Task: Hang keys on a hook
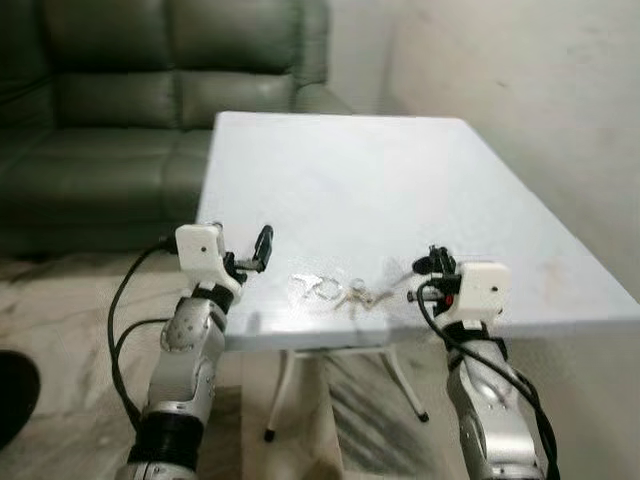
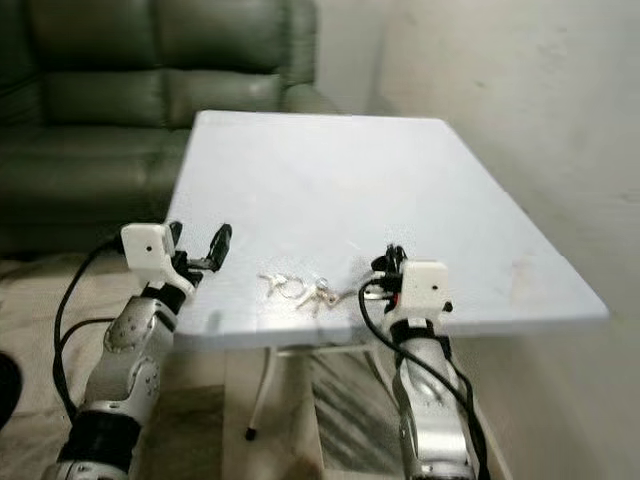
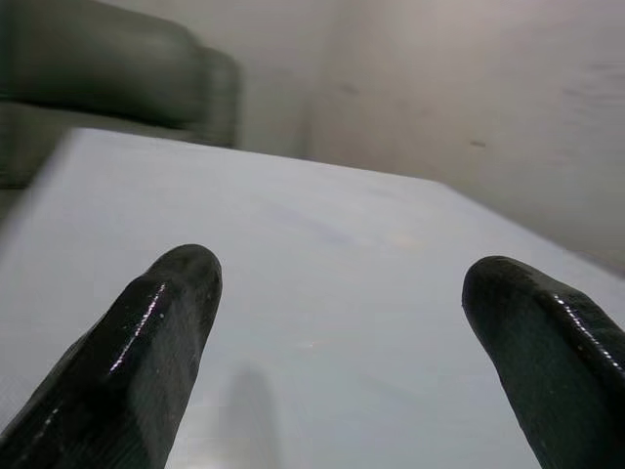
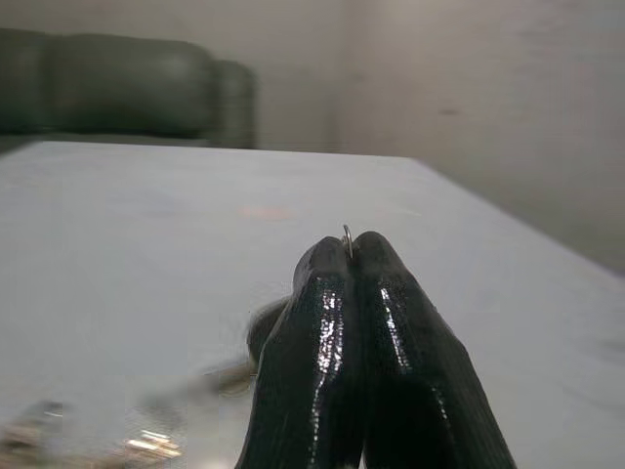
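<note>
A bunch of silver keys point(image 1: 335, 290) lies on the white table point(image 1: 350, 160) close to its front edge, between my two grippers. My right gripper point(image 1: 432, 262) sits at the right end of the bunch, shut. In the right wrist view a thin wire key ring point(image 4: 347, 234) pokes out between the closed fingertips of the gripper point(image 4: 349, 246), and blurred keys point(image 4: 146, 445) trail on the tabletop beside them. My left gripper point(image 1: 262, 248) hovers open over the table's front left corner, left of the keys, with bare tabletop between its fingers point(image 3: 156, 332).
A dark green leather sofa point(image 1: 150, 90) stands behind and left of the table. A pale wall point(image 1: 540, 90) runs along the right side. White table legs point(image 1: 285, 385) stand on the marble floor. A dark object point(image 1: 12, 395) lies at the lower left.
</note>
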Controlling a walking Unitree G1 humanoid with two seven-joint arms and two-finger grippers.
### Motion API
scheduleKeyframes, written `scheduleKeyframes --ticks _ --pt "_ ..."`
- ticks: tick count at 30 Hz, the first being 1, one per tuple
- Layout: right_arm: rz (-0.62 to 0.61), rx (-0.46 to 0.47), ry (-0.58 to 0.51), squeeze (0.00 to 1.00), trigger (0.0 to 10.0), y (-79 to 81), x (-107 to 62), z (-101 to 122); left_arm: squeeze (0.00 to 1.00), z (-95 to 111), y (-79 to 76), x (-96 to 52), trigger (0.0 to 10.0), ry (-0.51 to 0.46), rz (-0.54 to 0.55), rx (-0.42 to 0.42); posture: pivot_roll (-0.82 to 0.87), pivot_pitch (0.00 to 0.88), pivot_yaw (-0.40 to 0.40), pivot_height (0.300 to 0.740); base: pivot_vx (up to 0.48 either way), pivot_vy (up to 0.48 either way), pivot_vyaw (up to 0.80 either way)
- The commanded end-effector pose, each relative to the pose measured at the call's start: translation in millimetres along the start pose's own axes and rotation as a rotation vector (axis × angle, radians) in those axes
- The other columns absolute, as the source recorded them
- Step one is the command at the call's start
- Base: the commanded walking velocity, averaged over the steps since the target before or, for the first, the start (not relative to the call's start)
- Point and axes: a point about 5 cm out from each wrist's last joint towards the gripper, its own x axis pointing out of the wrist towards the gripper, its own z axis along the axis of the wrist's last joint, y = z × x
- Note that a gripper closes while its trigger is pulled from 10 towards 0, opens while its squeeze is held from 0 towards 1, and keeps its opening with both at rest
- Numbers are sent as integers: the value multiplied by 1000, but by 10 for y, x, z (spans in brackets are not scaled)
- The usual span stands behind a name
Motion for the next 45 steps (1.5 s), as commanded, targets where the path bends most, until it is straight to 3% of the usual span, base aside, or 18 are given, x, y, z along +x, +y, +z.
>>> scheduleKeyframes --ticks 1,13,19,22,29,45 --pt "-14 -4 -24 0 10000 -44 4 71 0 -6 -45 22 10000 9 -10 -6 -2 0 -65 740 0 0 -788" --pt "0 -2 -25 0 10000 -4 11 82 0 -25 -35 19 10000 22 -2 -20 0 0 -69 740 0 0 -791" --pt "1 0 -22 0 10000 1 5 81 0 -38 -33 18 10000 30 9 -38 0 0 -71 740 0 444 -790" --pt "1 1 -21 0 10000 6 0 82 0 -52 -37 14 10000 43 19 -7 -1 0 -72 740 0 0 -788" --pt "0 2 -17 0 10000 9 -17 78 0 -75 -35 15 10000 66 34 -42 -3 0 -73 740 0 0 -788" --pt "-3 7 -14 0 10000 36 -17 96 0 -54 -21 6 10000 69 38 -18 -2 0 -72 740 0 0 -788"
